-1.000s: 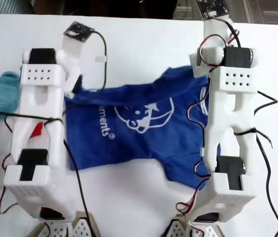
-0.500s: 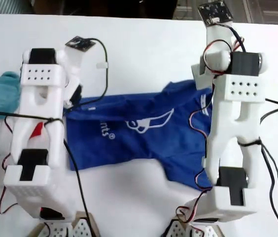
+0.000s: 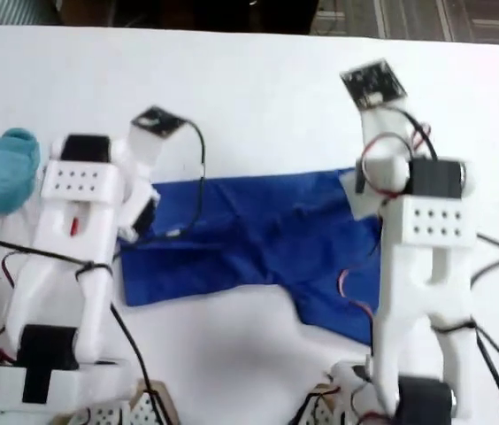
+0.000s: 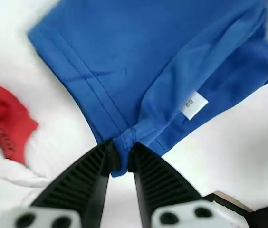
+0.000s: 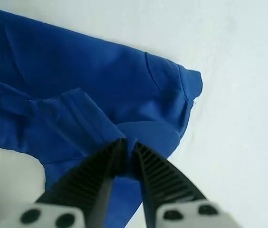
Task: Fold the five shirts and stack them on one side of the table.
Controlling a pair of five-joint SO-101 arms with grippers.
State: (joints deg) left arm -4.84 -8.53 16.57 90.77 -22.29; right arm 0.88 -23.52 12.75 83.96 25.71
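Early days I'd say: left tool [image 4: 122, 159] and right tool [image 5: 127, 154] each pinched the blue shirt [image 3: 258, 239] mid-fold, teal bundle [image 3: 2, 168] off aside.

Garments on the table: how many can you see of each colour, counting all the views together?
blue shirt: 1
teal garment: 1
red garment: 1
Total: 3
Whether a white garment also lies on the white table, I cannot tell.

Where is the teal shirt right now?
In the high view the teal shirt lies bunched at the table's left edge, beside the left arm, apart from the blue shirt.
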